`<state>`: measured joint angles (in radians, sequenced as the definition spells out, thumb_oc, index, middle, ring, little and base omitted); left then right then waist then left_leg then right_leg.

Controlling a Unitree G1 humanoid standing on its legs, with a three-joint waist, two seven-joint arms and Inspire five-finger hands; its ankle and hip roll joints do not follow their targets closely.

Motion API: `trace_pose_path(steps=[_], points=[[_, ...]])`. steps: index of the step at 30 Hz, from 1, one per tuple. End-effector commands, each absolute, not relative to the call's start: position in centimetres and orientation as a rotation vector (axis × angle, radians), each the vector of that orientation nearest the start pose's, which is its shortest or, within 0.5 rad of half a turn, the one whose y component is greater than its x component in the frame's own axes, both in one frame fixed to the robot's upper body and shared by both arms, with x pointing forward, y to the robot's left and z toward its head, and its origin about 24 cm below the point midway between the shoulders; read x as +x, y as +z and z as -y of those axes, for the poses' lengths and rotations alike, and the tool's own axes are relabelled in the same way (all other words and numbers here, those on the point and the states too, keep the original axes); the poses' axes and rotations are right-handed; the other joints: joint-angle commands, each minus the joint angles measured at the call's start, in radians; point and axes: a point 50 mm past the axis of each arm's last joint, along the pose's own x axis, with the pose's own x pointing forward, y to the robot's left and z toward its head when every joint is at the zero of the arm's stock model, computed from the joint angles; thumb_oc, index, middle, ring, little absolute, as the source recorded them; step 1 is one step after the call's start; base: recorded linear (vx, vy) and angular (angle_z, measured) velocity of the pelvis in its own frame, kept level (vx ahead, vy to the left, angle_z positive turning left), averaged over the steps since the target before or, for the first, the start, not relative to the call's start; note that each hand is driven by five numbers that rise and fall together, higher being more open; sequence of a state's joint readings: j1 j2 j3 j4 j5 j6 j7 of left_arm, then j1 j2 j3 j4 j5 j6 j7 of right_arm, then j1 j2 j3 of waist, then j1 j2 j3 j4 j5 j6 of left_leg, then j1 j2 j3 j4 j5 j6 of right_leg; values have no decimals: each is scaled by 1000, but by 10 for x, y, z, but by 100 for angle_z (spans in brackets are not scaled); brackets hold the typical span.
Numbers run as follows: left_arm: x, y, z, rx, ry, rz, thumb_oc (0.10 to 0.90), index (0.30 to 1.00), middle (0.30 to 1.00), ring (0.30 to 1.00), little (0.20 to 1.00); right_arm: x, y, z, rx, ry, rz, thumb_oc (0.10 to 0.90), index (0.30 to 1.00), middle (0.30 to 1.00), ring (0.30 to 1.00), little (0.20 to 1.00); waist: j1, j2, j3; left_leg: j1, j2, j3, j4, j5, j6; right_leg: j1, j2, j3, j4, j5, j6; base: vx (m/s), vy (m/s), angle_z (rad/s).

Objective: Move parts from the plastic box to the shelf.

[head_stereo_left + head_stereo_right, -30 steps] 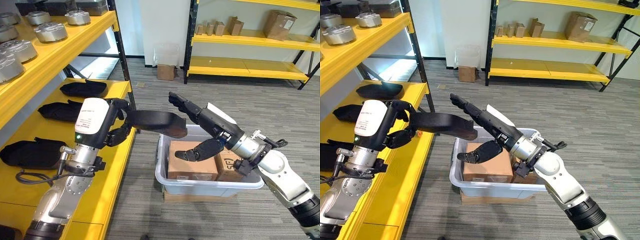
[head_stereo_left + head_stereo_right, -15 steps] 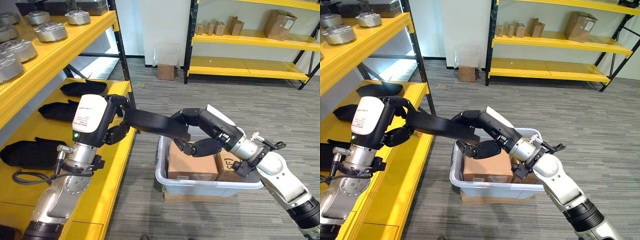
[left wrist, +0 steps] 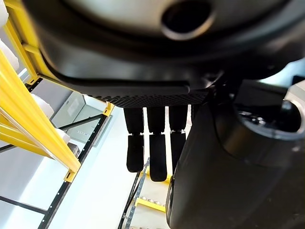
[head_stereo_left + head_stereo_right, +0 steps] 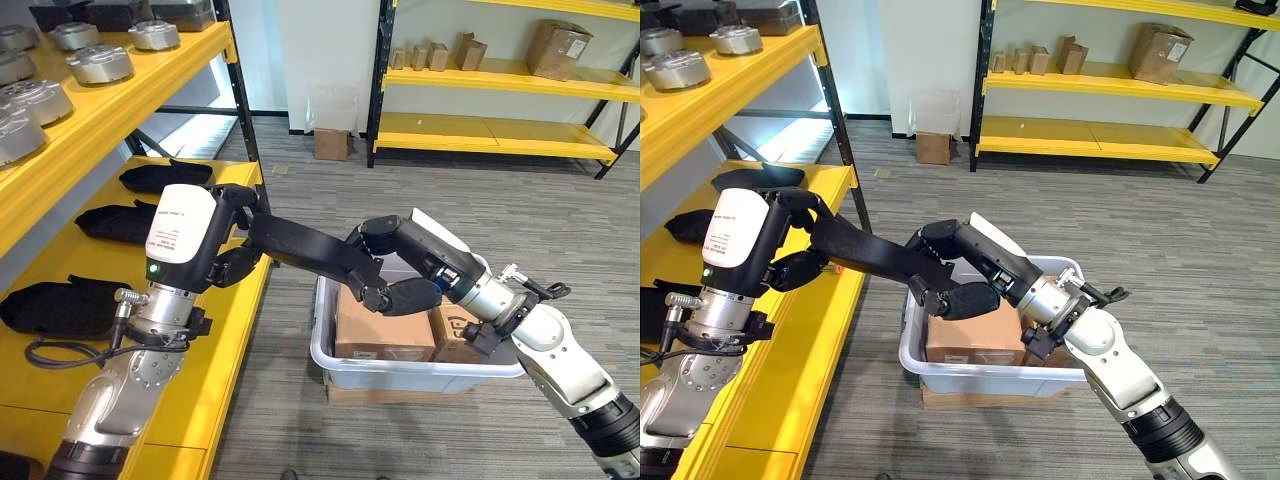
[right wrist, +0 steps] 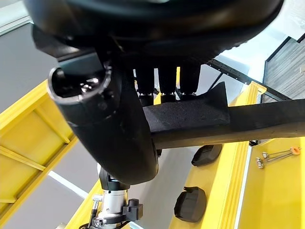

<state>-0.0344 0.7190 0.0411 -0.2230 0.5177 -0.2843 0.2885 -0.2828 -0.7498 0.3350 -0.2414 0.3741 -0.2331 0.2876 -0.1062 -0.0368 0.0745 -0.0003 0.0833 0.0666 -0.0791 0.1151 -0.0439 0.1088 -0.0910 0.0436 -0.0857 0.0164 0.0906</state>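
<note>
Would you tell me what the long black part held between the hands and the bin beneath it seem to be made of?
Long black part: probably foam or moulded rubber; matte, grainy surface in the right wrist view. Bin: translucent whitish plastic, smooth and slightly glossy; boxes show over its rim.

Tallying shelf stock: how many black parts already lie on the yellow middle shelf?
3: one at the back, one in the middle, one nearest. A fourth part is held by both hands; others may be hidden.

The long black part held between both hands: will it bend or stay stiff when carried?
Probably stiff: the black part spans the gap between the left hand and right hand without sagging. Its matte, foam-like surface in the right wrist view suggests it is light and not slippery. Being long, it may swing if one hand lets go.
</note>
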Motion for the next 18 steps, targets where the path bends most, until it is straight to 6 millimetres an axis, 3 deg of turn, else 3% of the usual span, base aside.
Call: trace_pose_path(steps=[1,5,6,7,8,18], points=[[239,230,-207,966,218,1050,400,300,300,300,300,259,205,150,-374,664,696,400,300,300,300,300,11,-17,-81,46,111,-38,58,-142,-47,-51,-82,-18,90,-123,38,0,0,0],[239,228,-207,969,208,1041,400,300,300,300,300,258,206,152,-388,655,698,400,300,300,300,300,10,-17,-80,41,111,-39,59,-135,-47,-56,-83,-15,90,-115,38,-29,3,0],[239,228,-207,975,206,1037,433,347,347,347,347,258,206,153,-394,655,698,400,300,300,300,300,11,-17,-80,41,111,-39,58,-135,-46,-56,-82,-15,89,-115,38,0,0,0],[239,227,-208,981,206,1034,735,769,769,769,769,258,205,154,-401,651,694,400,300,300,300,300,11,-17,-81,40,111,-40,58,-135,-46,-55,-82,-15,88,-114,38,0,0,0],[238,227,-210,989,207,1027,900,1000,1000,1000,1000,259,204,156,-410,642,687,400,300,300,300,300,11,-17,-81,41,111,-40,58,-135,-46,-54,-82,-15,87,-114,38,35,3,0],[230,230,-224,1110,189,990,900,1000,1000,1000,1000,259,192,174,-477,582,617,400,300,300,300,300,16,-11,-81,45,109,-44,56,-142,-47,-46,-84,-23,85,-121,40,6,0,0]])
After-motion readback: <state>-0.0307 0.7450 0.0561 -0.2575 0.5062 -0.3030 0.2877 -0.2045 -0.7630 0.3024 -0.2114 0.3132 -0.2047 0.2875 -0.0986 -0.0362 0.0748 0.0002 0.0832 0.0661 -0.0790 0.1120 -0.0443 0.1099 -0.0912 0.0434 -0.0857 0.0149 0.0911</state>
